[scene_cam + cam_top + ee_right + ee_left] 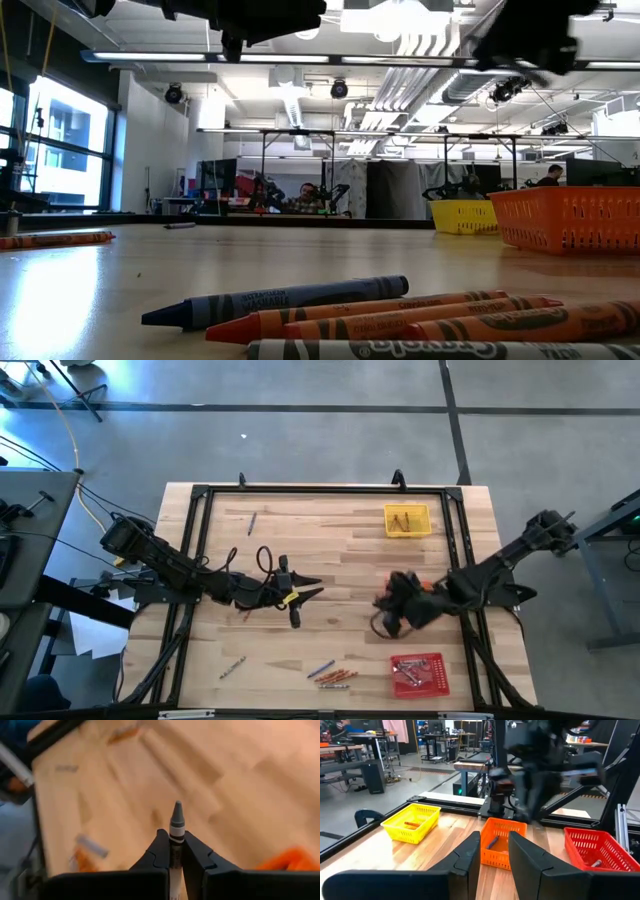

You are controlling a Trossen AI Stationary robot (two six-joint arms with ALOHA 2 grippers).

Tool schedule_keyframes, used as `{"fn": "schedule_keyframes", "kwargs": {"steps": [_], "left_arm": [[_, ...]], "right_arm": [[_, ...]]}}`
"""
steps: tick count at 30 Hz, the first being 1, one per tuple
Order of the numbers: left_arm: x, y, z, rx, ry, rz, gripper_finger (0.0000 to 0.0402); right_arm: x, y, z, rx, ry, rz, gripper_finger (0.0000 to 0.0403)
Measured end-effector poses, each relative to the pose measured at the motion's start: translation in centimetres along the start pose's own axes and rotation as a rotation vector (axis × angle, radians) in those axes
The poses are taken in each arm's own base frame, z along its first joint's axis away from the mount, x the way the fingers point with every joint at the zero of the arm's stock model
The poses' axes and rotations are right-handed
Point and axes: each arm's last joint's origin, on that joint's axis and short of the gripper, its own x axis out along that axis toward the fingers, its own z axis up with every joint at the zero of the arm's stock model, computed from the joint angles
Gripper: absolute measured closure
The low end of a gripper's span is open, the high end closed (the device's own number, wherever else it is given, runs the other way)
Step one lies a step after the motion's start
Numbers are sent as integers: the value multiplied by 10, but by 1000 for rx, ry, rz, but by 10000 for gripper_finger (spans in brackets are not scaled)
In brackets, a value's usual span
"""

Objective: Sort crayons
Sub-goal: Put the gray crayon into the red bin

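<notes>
Gripping a grey crayon [176,827] between its 2 fingers, the right gripper [176,851] hung above the table [340,550] with the point sticking out past the fingertips. From overhead that gripper [393,603] covered the orange tray [503,843], which sat under it and showed in the left wrist view, with a blue crayon [492,842] already inside.

The left gripper [494,851] sat well off to the other side, its fingers parted by a narrow gap and nothing between them. Beyond its tips, the left wrist view took in the yellow tray [411,822] and the red tray [596,851] flanking the orange one.

The risk, as I judged it: that crayon was pinched near 1 end only, a thin round stick in a thin grip. A quick swing could have let it pivot or slide out, and it would have rolled on the bare wood. With 3 trays so close together, a release slightly off centre could have dropped it on a rim or into the wrong colour.

The rest of the crayons lay away from both grippers: a cluster of blue and orange crayons [332,676] near the front edge, just beside the red tray [420,673], a lone crayon [232,667] further along that edge, and another [252,523] across the table behind the left arm. The cluster lay tight together, so fingers coming down there could have nudged neighbours or caught 2 at once.
</notes>
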Motion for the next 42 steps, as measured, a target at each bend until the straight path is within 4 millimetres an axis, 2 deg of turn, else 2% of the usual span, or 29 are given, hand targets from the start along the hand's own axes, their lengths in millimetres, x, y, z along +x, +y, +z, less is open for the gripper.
{"fn": "schedule_keyframes", "kwargs": {"steps": [6, 10, 20, 24, 30, 35, 42], "left_arm": [[0, 0, -2, -64, 13, 1, 316], [-1, -2, -3, -94, 24, -4, 316], [-1, -2, -2, -96, 20, 3, 316], [-1, -2, -2, -96, 20, 3, 316], [0, 1, -2, -97, 19, 11, 316], [0, 1, -2, -96, 19, 13, 316], [0, 1, -2, -95, 20, 12, 316]], "right_arm": [[-17, 15, -26, 87, 84, 94, 399], [-21, 21, -43, 132, 138, 94, 399], [-4, 38, -103, 210, 354, 7, 400], [-2, 41, -120, 238, 445, -18, 400], [-10, 43, -131, 272, 478, -12, 400], [-16, 42, -139, 269, 583, -30, 400], [-17, 34, -140, 249, 608, -114, 400]]}}
